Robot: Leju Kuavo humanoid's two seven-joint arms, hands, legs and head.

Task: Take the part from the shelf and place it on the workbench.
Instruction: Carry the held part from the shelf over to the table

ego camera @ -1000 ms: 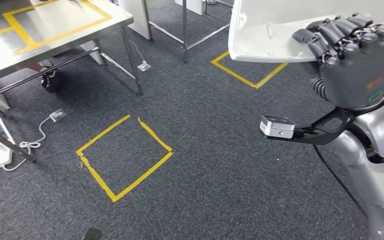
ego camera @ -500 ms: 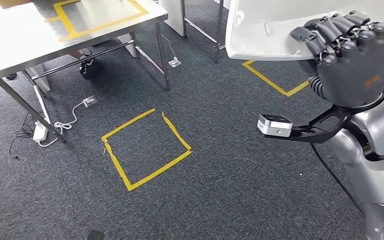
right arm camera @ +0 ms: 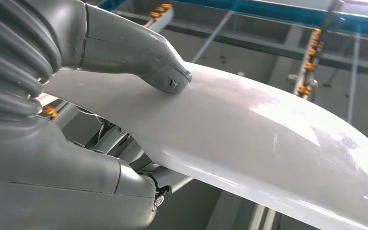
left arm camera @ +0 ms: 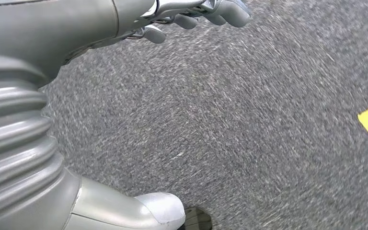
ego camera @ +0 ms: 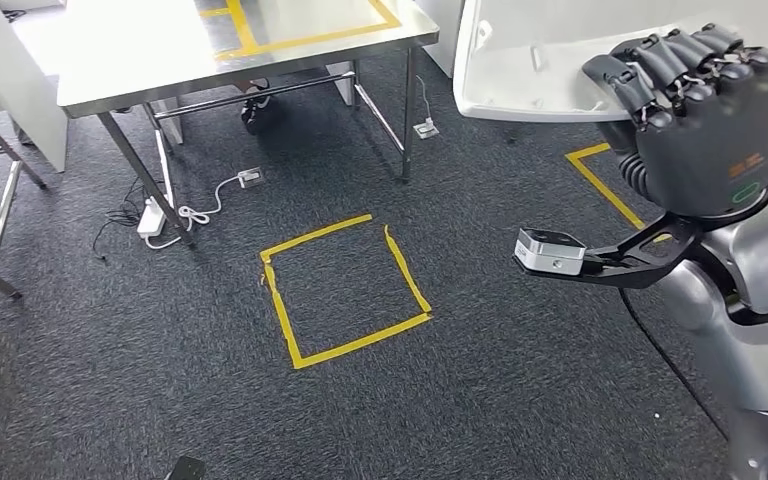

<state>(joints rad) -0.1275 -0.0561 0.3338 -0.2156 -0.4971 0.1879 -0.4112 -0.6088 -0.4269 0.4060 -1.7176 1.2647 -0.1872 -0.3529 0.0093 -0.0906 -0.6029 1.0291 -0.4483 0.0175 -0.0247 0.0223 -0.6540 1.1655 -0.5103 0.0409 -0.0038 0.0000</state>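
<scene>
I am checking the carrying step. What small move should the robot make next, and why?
Probably keep turning left toward the steel workbench. The right hand grips the white part raised, and the workbench stands apart, across the carpet with the yellow tape square.

hand point(right arm camera: 76, 120): right hand grips the part, grey ribbed cover at the picture's left edge
thumb point(right arm camera: 165, 72): tip pressed on the part's smooth face
fingers point(right arm camera: 129, 184): reach under the part's edge, on the other side from the thumb
part point(right arm camera: 249, 139): white, glossy, curved panel
background: beams point(right arm camera: 287, 12) with blue trim, orange fittings point(right arm camera: 311, 52) along rails
</scene>
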